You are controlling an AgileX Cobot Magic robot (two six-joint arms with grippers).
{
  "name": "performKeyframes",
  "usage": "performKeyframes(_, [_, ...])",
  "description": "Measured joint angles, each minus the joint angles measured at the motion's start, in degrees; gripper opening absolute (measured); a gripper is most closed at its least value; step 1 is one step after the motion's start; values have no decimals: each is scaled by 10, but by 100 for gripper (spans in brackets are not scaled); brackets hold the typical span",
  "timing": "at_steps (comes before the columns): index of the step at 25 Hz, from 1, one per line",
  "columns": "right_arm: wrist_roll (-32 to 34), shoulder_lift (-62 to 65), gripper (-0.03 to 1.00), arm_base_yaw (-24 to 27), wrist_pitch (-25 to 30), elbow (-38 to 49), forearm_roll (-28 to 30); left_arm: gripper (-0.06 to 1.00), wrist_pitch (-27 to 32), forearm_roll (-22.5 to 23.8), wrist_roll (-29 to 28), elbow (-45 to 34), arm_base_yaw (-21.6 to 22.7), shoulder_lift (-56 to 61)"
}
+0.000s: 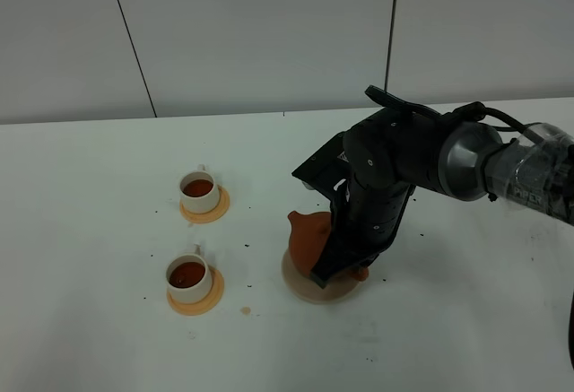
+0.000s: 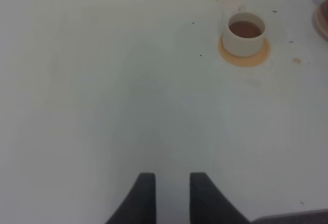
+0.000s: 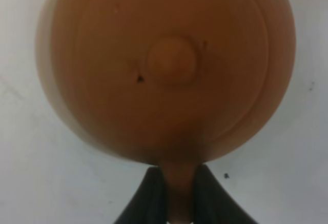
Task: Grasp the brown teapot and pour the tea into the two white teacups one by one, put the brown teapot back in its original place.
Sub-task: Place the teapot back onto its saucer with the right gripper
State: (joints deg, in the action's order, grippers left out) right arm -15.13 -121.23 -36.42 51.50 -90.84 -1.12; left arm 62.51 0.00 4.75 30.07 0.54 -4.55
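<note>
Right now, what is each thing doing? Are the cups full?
Brown teapot: just above the beige disc, lid on, handle gripped.
Far teacup: upright on its orange coaster, holds tea.
Near teacup: upright on its coaster, holds tea.
Right gripper: shut on the teapot's handle.
Left gripper: empty, fingers slightly apart.
</note>
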Motion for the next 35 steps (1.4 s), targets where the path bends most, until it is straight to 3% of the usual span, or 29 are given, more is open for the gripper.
performKeyframes(35, [0, 0, 12, 0, 35, 0, -33, 23, 0, 0, 0, 0, 0, 0])
